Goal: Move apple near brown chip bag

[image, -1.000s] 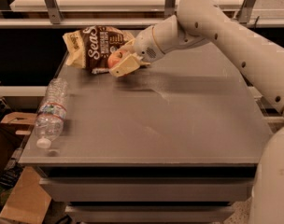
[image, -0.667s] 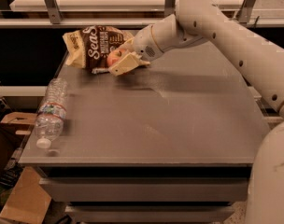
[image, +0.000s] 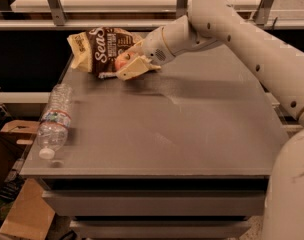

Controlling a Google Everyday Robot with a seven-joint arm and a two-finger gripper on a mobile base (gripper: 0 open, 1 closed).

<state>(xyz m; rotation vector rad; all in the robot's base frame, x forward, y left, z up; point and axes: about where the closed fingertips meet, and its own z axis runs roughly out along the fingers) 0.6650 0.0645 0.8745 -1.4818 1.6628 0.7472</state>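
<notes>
The brown chip bag [image: 98, 51] lies crumpled at the far left of the grey table [image: 192, 129], with pale yellow edges and white lettering. My gripper [image: 128, 64] is right at the bag's right edge, low over the table top. Its pale fingers [image: 137, 69] are opening around the apple [image: 122, 60]. Only a small reddish-orange patch of the apple shows between them, touching or almost touching the bag. The white arm reaches in from the right.
A clear plastic water bottle [image: 54, 121] lies on its side along the table's left edge, cap toward the front. A shelf rail with metal posts [image: 54, 4] runs behind the table. Cardboard boxes [image: 22, 204] sit on the floor at the lower left.
</notes>
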